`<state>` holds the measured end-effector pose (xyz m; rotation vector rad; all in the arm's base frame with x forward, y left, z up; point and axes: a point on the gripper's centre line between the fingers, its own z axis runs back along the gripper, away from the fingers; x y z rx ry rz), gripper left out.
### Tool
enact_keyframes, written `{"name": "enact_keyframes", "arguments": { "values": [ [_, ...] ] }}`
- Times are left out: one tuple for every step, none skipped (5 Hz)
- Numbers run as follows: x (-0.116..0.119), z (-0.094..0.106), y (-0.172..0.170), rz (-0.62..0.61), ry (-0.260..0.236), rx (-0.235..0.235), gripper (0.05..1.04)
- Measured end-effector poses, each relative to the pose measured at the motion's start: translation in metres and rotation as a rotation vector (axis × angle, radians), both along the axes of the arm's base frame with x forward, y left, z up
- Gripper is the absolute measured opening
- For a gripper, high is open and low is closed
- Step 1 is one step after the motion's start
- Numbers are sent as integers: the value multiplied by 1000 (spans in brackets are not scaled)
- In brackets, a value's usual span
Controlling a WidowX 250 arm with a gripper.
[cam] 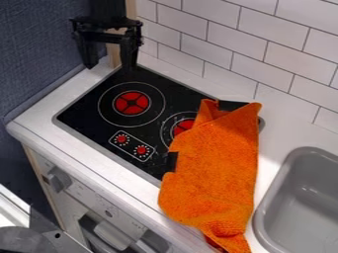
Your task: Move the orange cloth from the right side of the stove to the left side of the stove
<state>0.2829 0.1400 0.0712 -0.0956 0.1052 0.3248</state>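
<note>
Orange towel (214,163), bunched and creased, lay down and to the right of my gripper (110,65) in the camera view, well apart from it. I had the gripper open, fingers spread and hanging down, nothing between them, up by the back left corner of the black toy stovetop (86,116). No contact with the cloth anywhere. Far burner (132,103) sat between the two, roughly on the diagonal I read from the fingers to the towel's upper part.

Long axis of the cloth ran top to bottom in the view, from the back edge of the stove toward the counter's front. Upper end was wide, with two peaked corners and a fold between; that end was the nearer one to my fingers, the left peak (209,105) nearest of all. Lower end narrowed to a twisted tail (231,242) that seemed to go over the counter's front edge. Towel partly covered the second burner (182,127) and the stove's right side. Gray sink (261,222) was just beside it on the right. Height of the fingers over the stove: couldn't tell exactly.
</note>
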Motion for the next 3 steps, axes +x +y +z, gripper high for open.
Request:
{"name": "enact_keyframes", "arguments": {
  "values": [
    [-4, -12, -4, 5, 34, -16, 999],
    [-24, -15, -26, 21, 40, -1, 999],
    [-32, -18, -55, 10, 21, -5, 999]
  ]
}}
